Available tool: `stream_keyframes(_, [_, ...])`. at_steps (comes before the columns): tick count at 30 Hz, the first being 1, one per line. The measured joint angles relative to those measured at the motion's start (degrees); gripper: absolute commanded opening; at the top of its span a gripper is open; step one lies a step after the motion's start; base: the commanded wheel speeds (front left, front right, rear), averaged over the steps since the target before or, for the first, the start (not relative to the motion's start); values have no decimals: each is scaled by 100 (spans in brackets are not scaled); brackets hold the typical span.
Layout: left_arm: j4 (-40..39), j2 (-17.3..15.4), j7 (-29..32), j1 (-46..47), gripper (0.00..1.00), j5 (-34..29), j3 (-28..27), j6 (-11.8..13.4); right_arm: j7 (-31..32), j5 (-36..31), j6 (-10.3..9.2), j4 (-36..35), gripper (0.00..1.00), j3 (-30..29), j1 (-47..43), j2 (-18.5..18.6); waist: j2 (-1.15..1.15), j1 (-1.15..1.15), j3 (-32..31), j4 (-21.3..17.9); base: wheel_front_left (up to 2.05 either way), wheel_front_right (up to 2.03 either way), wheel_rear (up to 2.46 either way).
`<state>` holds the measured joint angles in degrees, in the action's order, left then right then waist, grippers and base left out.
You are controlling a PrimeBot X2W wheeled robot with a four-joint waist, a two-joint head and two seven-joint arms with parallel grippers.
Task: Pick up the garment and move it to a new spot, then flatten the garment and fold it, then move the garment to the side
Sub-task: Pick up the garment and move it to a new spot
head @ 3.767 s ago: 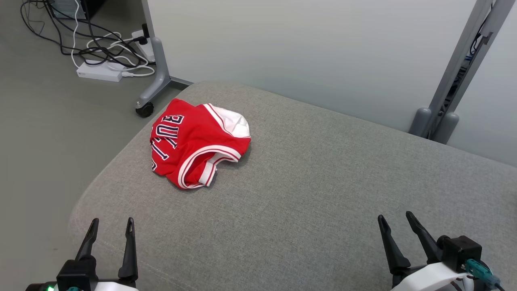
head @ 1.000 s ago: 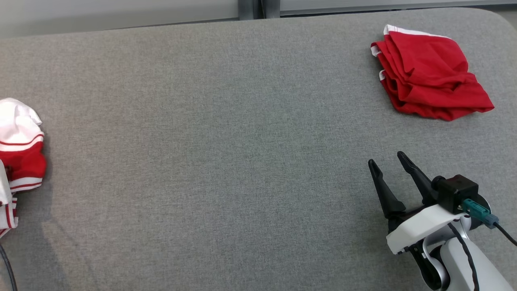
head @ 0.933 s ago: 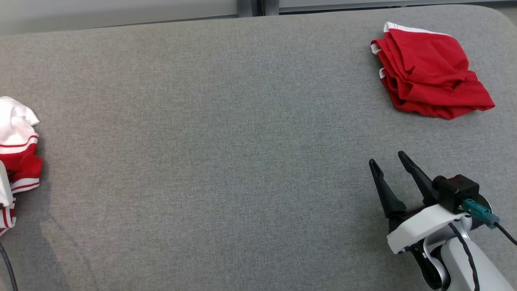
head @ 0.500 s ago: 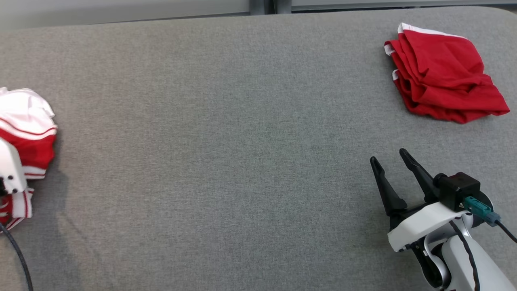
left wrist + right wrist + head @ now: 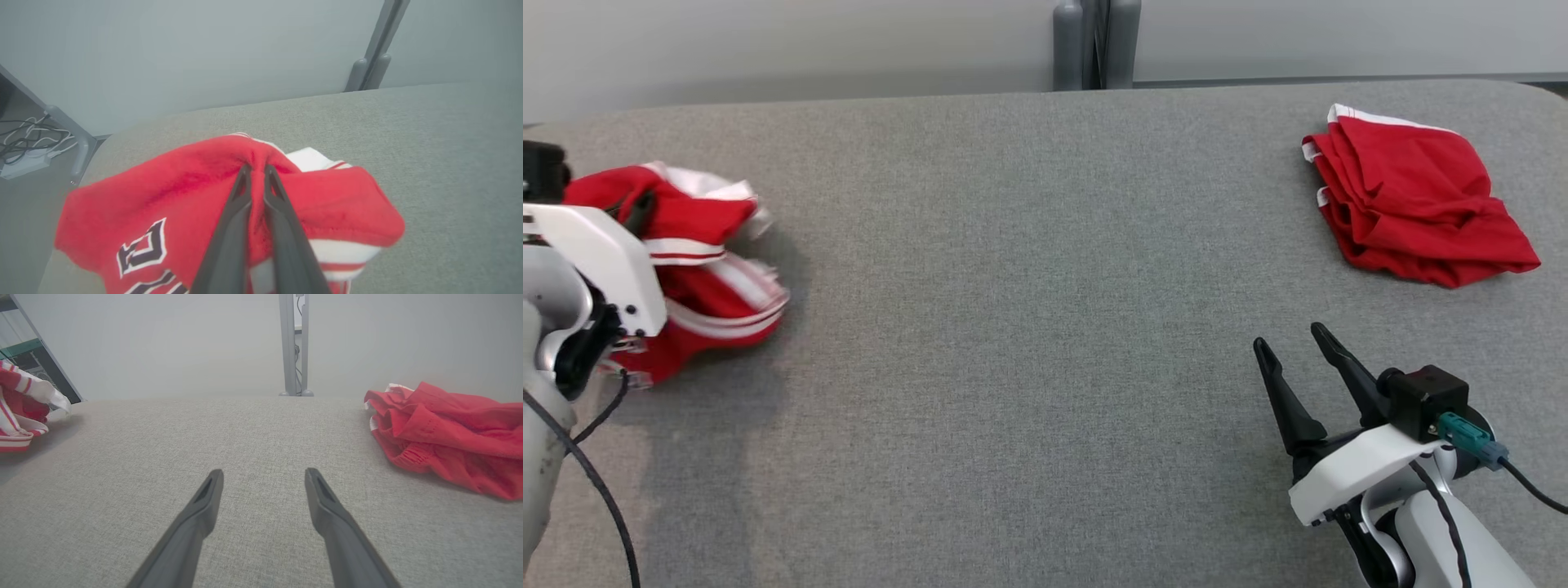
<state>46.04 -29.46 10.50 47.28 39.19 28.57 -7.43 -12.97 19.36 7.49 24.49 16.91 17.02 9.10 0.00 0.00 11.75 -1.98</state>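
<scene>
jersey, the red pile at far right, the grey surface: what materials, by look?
Jersey: soft matte fabric, probably a synthetic knit; it bunches and drapes limply, with white striped trim.
Red pile: thin matte cloth, seemingly fine mesh; faint pinholes, gathered hem.
Grey surface: woven upholstery, matte and heathered; visible weave, rounded padded-looking edge.
</scene>
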Motion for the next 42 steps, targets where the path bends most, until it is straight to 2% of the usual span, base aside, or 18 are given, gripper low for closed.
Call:
stream_keyframes(7, [-777,-93,-200,36,0,200,772,1,-68,97,0,124,100,85,1,-45,0,0,-194,-88,0,0,0])
stream_keyframes(18, [-1716,46,-350,142,0,380,1601,0,-155,156,0,279,100,109,-34,-145,0,0,-438,-395,0,0,0])
stream_keyframes(26, [-2272,402,-410,144,0,387,2093,0,-176,183,0,333,100,98,-62,-152,0,0,-551,-619,0,0,0])
stream_keyframes(34, [-2249,749,-708,-122,0,487,2307,0,-187,186,0,356,100,91,-64,-160,0,0,-547,-675,0,0,0])
stream_keyframes(42, [-1533,1056,-1212,-848,0,659,2464,3,-202,188,0,366,100,123,-86,-187,0,0,-526,-605,0,0,0])
